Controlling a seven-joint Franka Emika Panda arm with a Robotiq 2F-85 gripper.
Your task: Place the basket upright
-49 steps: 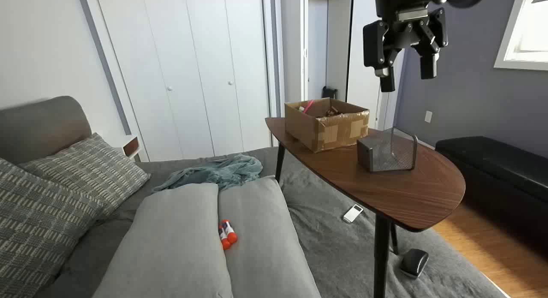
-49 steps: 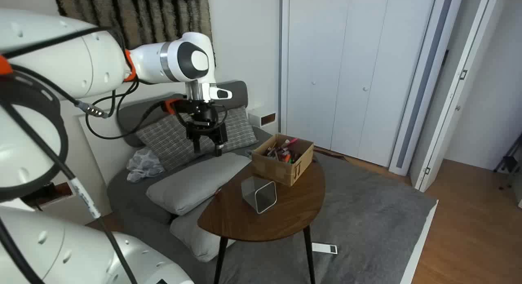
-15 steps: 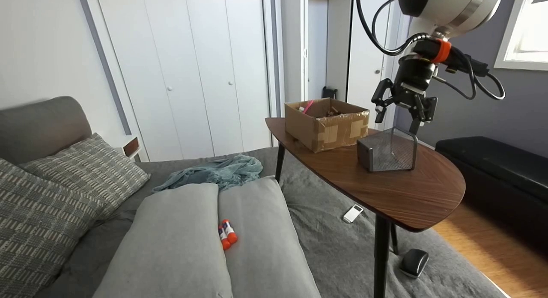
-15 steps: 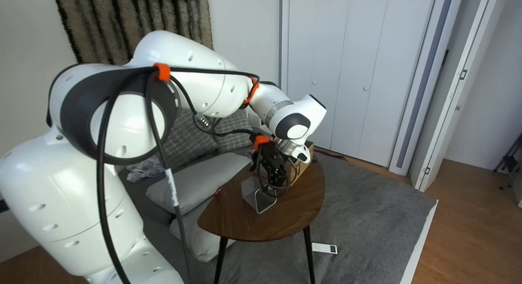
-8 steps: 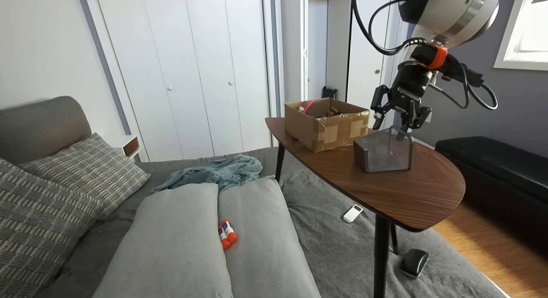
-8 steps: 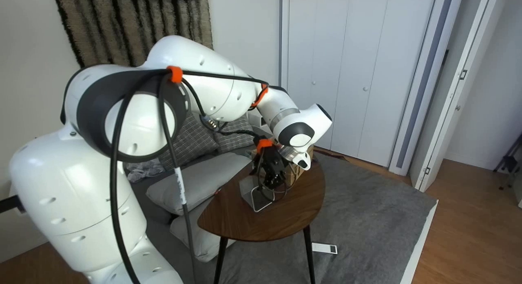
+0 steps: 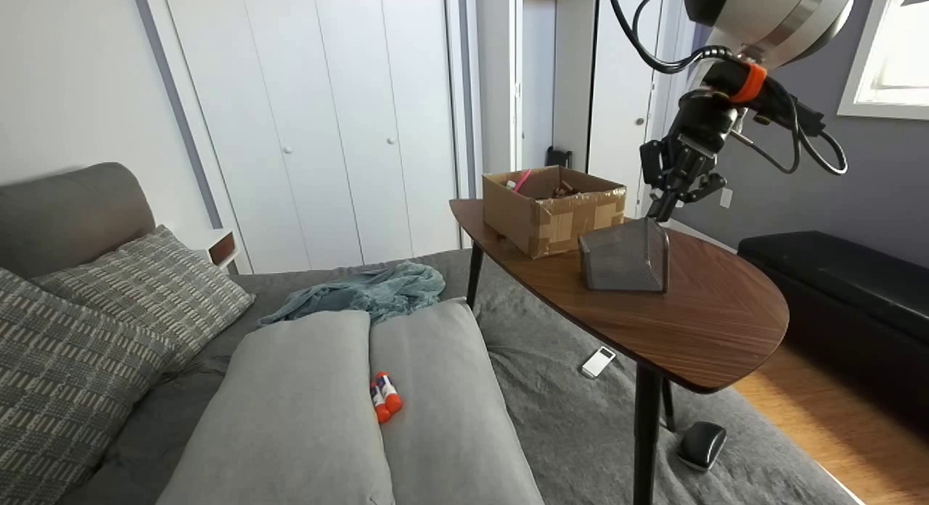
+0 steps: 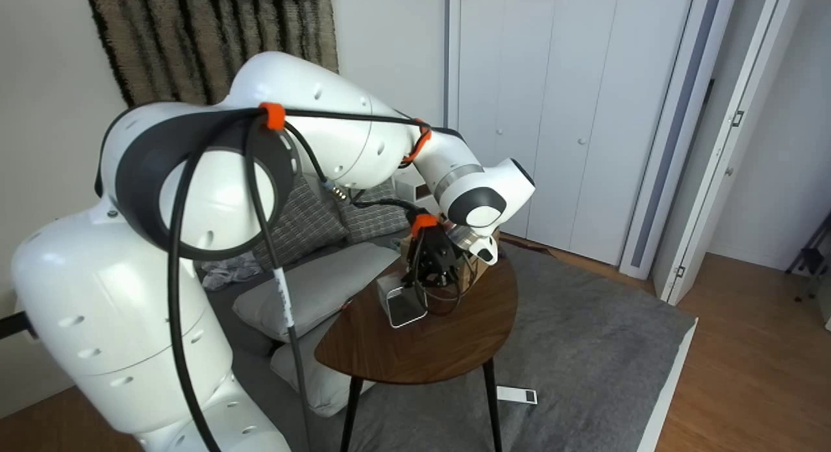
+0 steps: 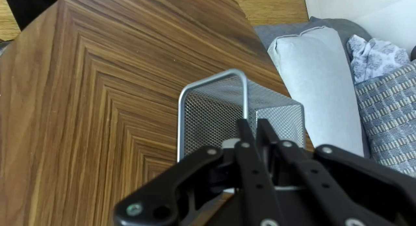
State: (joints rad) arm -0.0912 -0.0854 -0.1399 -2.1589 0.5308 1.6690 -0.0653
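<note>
Tabletop (image 7: pixel 715 323) bears the basket (image 7: pixel 624 262) beneath the hand (image 7: pixel 659 212)

An open cardboard box (image 7: pixel 577 223) with a pink item (image 7: pixel 522 180) inside stands on the brown table (image 7: pixel 711 331), while on the grey bed (image 7: pixel 541 389) lie a white device (image 7: pixel 599 362), a black mouse (image 7: pixel 702 445), a rumpled teal cloth (image 7: pixel 377 287) and two plain cushions (image 7: pixel 290 411) with two orange-capped sticks (image 7: pixel 389 393) where they meet. Two patterned pillows (image 7: pixel 167 287) rest near the headboard (image 7: pixel 72 215), and white closet doors (image 7: pixel 334 113) with round knobs (image 7: pixel 390 141) run beyond the bed. A black bench (image 7: pixel 835 273) stands past the table, apart from it, and a striped hanging (image 8: pixel 214 43) covers part of the wall (image 8: pixel 389 43) in an exterior view.
</note>
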